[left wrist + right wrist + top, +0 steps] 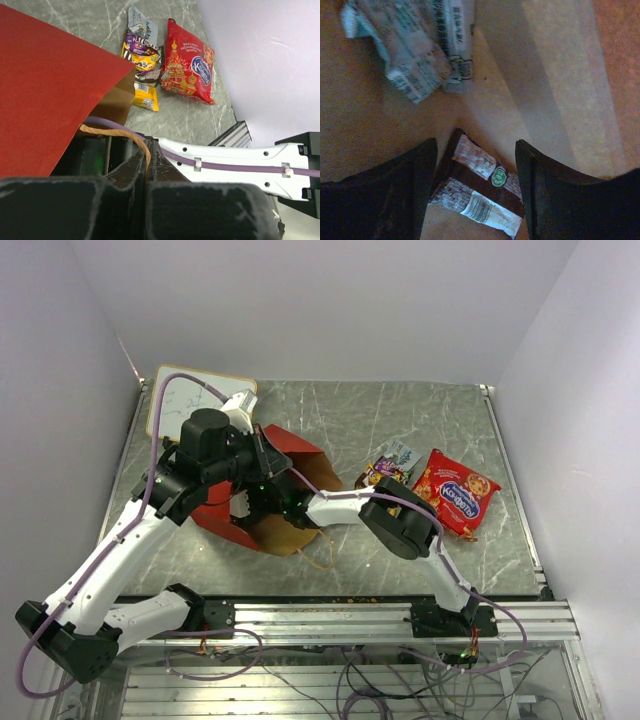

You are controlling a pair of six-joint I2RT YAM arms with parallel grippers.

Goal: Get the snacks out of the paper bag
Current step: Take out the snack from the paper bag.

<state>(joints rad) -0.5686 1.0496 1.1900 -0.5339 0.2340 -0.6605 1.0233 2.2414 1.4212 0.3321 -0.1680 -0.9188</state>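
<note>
The red paper bag (300, 453) lies on its side, its brown mouth toward the right; it also shows in the left wrist view (45, 90). My left gripper (264, 462) (148, 150) is shut on the bag's tan loop handle (120, 133). My right gripper (288, 508) (476, 146) is inside the bag, open, its fingers either side of a dark brown bar (485, 187). Grey-white wrappers (415, 50) lie deeper in the bag. Outside, the large red crinkly bag (457, 491) (187, 62) and a small pile of packets (385, 468) (142, 55), with an orange-yellow one (146, 97), lie on the table.
A white-faced board with a tan frame (195, 400) lies at the back left behind the bag. Walls close in on the left, back and right. A metal rail (350, 615) runs along the table's front edge.
</note>
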